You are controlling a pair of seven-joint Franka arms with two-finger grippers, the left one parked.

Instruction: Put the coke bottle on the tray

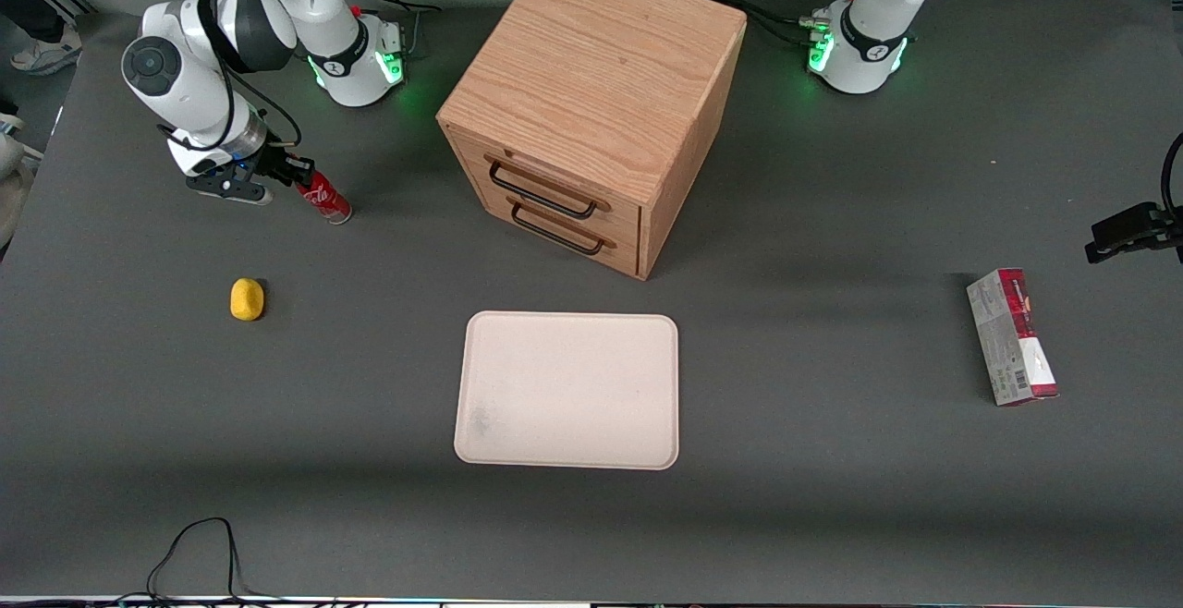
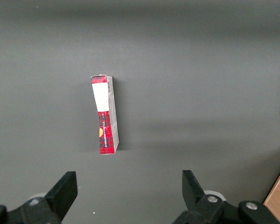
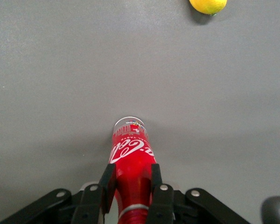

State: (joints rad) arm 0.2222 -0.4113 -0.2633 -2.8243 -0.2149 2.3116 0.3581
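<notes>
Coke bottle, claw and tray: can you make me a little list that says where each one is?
coke bottle: tilted, held by its neck
gripper: shut on the coke bottle, at the working arm's end of the table
tray: flat on the table, nothing on it, in front of the drawer cabinet
yellow lump: nearer the front camera than the bottle

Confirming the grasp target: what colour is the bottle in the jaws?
Red, white script; clearest in right wrist view: coke bottle.

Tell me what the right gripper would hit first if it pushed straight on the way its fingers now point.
The gripper, shut on the coke bottle, points along it; bare table lies ahead, and the yellow lump sits off that line. The way looks free.
</notes>
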